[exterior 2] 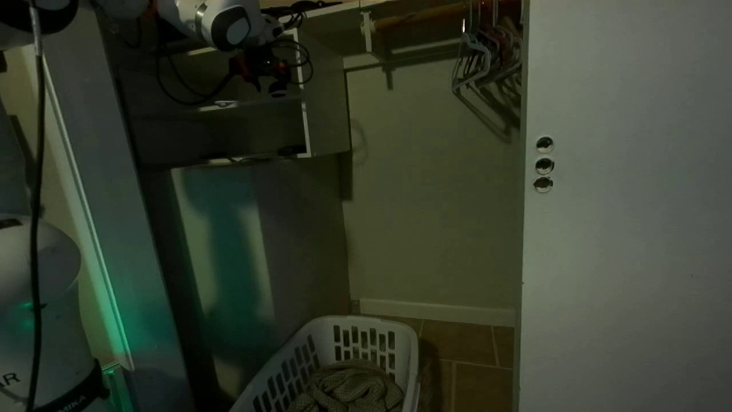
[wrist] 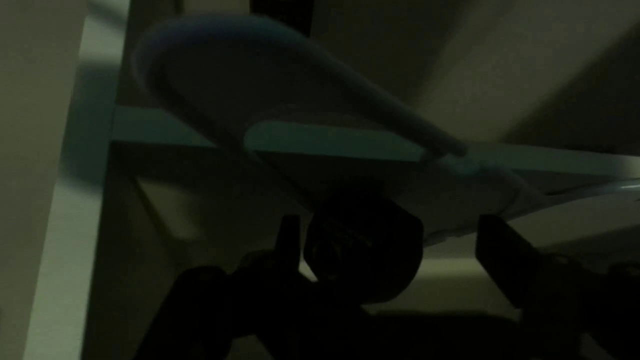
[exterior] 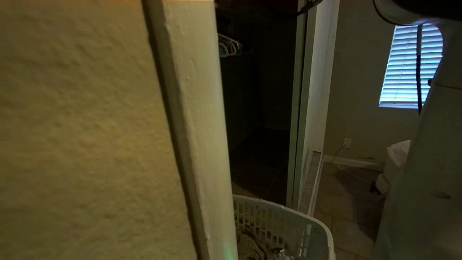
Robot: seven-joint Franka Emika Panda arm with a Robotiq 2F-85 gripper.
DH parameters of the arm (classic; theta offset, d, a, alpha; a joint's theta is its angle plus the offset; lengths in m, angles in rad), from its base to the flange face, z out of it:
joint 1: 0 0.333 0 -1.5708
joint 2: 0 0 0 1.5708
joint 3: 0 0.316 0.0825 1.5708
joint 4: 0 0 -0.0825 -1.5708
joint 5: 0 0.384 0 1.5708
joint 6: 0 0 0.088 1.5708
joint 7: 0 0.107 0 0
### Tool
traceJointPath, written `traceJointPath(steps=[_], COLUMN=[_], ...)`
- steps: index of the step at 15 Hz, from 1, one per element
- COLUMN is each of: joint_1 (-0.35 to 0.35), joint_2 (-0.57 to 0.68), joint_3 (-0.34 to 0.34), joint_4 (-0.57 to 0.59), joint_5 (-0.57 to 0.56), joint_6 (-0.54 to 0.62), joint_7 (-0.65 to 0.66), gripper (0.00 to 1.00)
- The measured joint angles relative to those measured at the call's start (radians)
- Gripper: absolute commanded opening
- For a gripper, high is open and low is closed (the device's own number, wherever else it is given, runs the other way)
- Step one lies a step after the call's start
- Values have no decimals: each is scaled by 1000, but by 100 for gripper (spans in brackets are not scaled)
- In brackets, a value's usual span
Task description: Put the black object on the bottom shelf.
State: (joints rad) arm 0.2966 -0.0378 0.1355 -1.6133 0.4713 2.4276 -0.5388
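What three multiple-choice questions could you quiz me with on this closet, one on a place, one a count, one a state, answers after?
1. Where is the patterned cloth?
A. On a hanger
B. On the floor
C. In the white basket

2. How many round shiny fittings does the white panel show?
A. Three
B. Five
C. Seven

3. In the wrist view, the tool is:
A. Shut
B. Open
C. Absent

1: C, the cloth lies inside the basket's walls.
2: A, three sit one above another.
3: B, a gap separates its fingers.
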Motion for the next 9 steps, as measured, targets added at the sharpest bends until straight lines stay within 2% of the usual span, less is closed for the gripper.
traceJointPath(steps=[4,5,6,9], joint_1=[-2,0,2,3], joint_2=[38,48,56,77], joint_3=[18,20,20,21], joint_4=[39,49,56,71], joint_5=[0,0,0,0], joint_6=[8,9,10,12], joint_7=[0,0,0,0], gripper=[100,90,73,51])
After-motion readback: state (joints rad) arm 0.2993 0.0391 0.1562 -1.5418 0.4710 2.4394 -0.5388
